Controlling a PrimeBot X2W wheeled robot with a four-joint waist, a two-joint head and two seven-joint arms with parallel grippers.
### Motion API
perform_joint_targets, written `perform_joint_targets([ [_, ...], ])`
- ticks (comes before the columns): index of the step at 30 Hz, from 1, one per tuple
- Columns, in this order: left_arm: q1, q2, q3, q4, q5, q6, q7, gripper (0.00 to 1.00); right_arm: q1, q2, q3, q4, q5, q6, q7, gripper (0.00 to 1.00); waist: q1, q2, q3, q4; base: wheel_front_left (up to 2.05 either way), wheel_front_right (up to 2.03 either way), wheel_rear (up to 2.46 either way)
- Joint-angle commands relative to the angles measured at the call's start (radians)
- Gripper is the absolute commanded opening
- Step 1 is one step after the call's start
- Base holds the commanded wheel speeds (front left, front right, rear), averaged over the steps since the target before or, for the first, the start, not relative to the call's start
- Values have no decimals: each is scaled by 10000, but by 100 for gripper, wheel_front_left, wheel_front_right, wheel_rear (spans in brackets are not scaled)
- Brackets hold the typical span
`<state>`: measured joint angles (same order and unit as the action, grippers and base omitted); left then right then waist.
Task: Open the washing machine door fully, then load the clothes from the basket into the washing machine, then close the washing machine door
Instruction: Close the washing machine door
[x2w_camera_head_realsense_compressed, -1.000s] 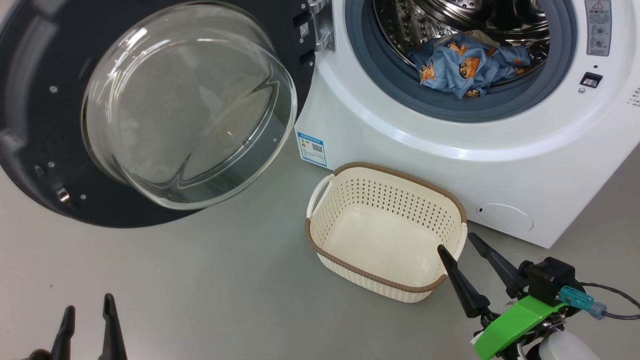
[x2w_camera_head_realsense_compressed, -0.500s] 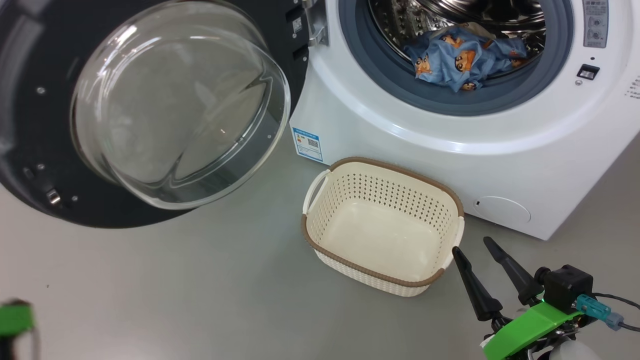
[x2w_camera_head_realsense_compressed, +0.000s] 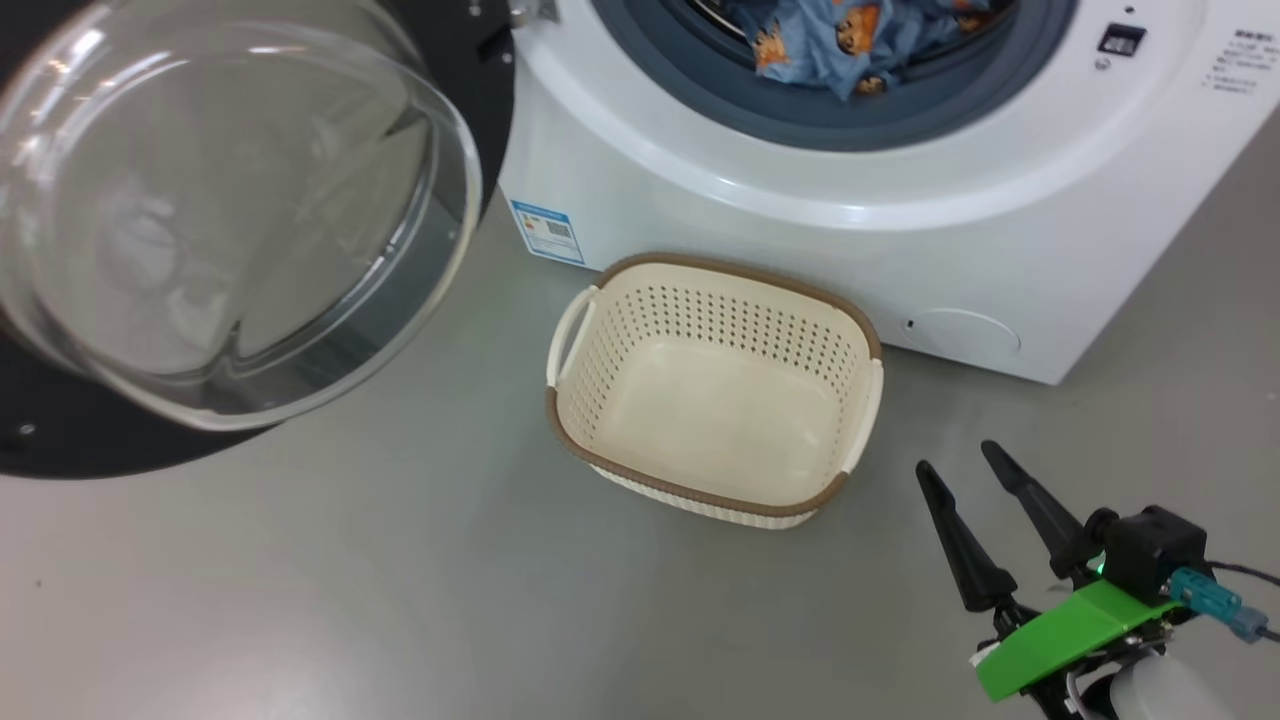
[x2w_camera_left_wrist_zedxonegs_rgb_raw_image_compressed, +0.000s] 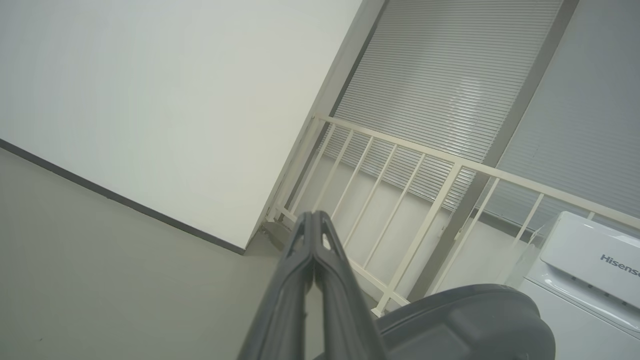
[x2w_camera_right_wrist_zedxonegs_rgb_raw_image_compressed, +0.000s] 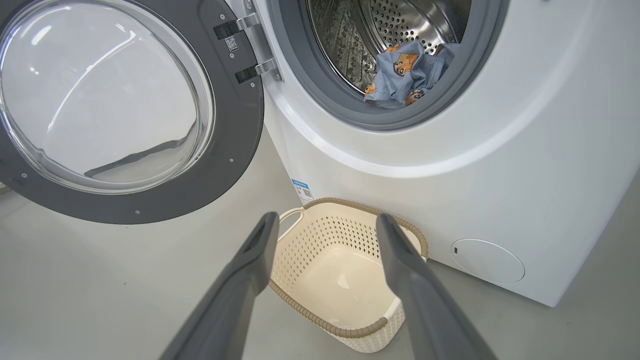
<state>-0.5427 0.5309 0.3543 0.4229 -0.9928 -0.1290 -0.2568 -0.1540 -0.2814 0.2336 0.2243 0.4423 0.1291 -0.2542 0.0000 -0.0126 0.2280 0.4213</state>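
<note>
Clothes lie inside the washing machine, its door swung wide open. Just before it, the basket sits empty on the floor. Near the basket, the right gripper is spread, holding nothing. The left gripper is pressed closed, empty.

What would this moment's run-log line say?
door: open | clothes: in washer | basket: empty | left gripper: shut, empty | right gripper: open, empty | next: close door
</note>
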Motion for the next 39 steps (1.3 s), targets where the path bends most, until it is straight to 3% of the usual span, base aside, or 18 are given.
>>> perform_joint_targets([
  [1,-526,1028,130,196,-327,-17,-1,0,-282,-91,195,-282,-43,16,-76,100,0,0,413,-403,0,0,0],
  [4,-1145,1534,-152,1067,-1117,-17,398,0,-369,-103,224,-314,-59,16,-76,100,0,0,576,-536,0,0,0],
  [9,-1921,2273,-740,2127,-2300,-17,1969,0,-492,-107,298,-357,-90,16,-76,100,0,0,812,-697,0,0,0],
  [19,-2332,3139,-1762,2772,-3485,-17,4826,0,-569,-146,383,-402,-115,16,-76,100,0,0,1084,-838,0,0,0],
  [39,-1958,3225,-2742,2496,-4665,-17,7869,0,-497,-155,145,-361,-137,16,-76,100,0,0,849,-806,0,0,0],
])
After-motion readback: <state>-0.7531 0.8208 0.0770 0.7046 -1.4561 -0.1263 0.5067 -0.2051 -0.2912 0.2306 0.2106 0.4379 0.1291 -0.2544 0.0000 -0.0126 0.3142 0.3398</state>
